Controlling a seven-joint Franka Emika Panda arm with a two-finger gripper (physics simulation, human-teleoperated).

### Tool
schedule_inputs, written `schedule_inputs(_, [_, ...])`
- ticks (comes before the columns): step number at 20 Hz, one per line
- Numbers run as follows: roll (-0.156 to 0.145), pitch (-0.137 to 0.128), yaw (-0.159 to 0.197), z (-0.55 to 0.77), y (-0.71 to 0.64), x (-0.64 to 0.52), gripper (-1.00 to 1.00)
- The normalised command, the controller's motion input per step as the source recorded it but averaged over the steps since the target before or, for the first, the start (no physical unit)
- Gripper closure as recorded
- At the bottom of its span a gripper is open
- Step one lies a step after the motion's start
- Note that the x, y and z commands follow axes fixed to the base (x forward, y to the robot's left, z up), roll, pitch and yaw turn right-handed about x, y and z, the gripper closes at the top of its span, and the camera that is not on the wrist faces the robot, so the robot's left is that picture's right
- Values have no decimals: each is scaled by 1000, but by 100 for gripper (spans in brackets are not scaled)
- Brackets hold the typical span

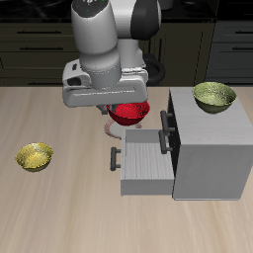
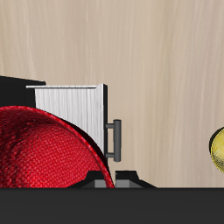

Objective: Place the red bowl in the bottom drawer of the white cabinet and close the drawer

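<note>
My gripper (image 1: pixel 123 115) is shut on the red bowl (image 1: pixel 131 115), which hangs above the table. The bowl is beside the white cabinet (image 1: pixel 212 148) and just behind the open bottom drawer (image 1: pixel 150 158). That drawer is pulled out as a shallow tray, with its dark bar handle (image 1: pixel 115 158) at the front. In the wrist view the red bowl (image 2: pixel 39 153) fills much of the frame. Beside it there is the drawer (image 2: pixel 74 103) and its handle (image 2: pixel 114 140). The hand hides the fingers' exact hold on the bowl's rim.
An olive-green bowl (image 1: pixel 214 96) sits on the cabinet's flat top. A yellow bowl (image 1: pixel 35 156) rests on the wooden table away from the cabinet and shows at the wrist frame's edge (image 2: pixel 218 150). The upper drawers (image 1: pixel 168 130) are shut. Dark cabinets line the background.
</note>
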Motion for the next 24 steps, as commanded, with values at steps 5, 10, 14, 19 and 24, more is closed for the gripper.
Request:
schedule_inputs(5, [-5,6,20,-44,-34,89,100])
schedule_inputs(10, [-14,8,11,-163,-56,69,100])
schedule_inputs(14, [-16,17,14,-152,0,114,100])
schedule_inputs(19, [6,28,10,-179,118,80,100])
schedule_inputs(24, [80,44,-28,-193,370,0,100])
